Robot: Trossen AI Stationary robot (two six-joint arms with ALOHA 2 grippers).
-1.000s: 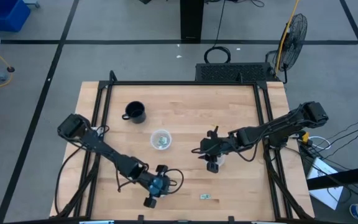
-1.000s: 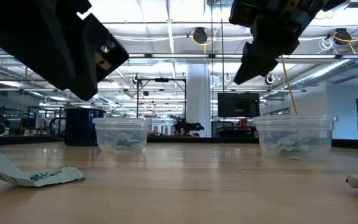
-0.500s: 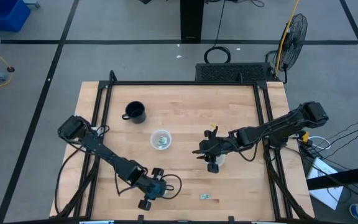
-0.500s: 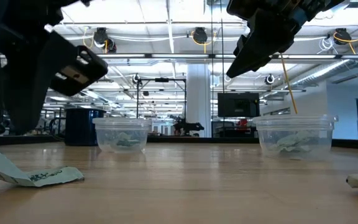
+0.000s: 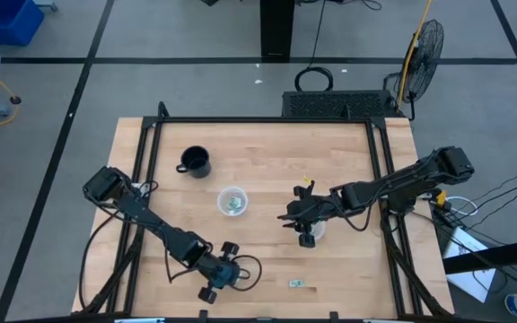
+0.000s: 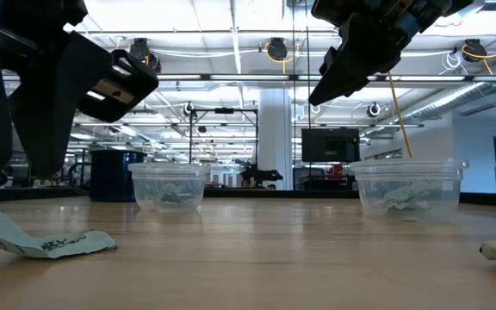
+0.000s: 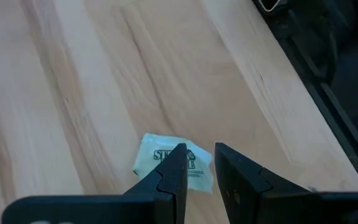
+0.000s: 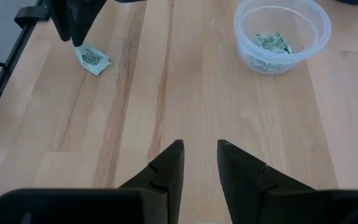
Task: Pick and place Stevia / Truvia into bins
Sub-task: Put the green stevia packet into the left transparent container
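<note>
We see the left gripper (image 7: 197, 163) slightly parted above a crumpled pale green paper packet (image 7: 173, 163), the right gripper (image 8: 199, 163) released near a clear round plastic cup (image 5: 315, 228).

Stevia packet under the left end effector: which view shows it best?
Left wrist view: the packet sits low in the frame, print visible, just beyond the left end effector. Right wrist view shows it small. Low view shows it edge-on. High view shows it small beside the arm.

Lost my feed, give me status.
Left pincer open, poised over a packet. Right pincer empty above its cup. Another packet loose. Nothing blocking.
</note>
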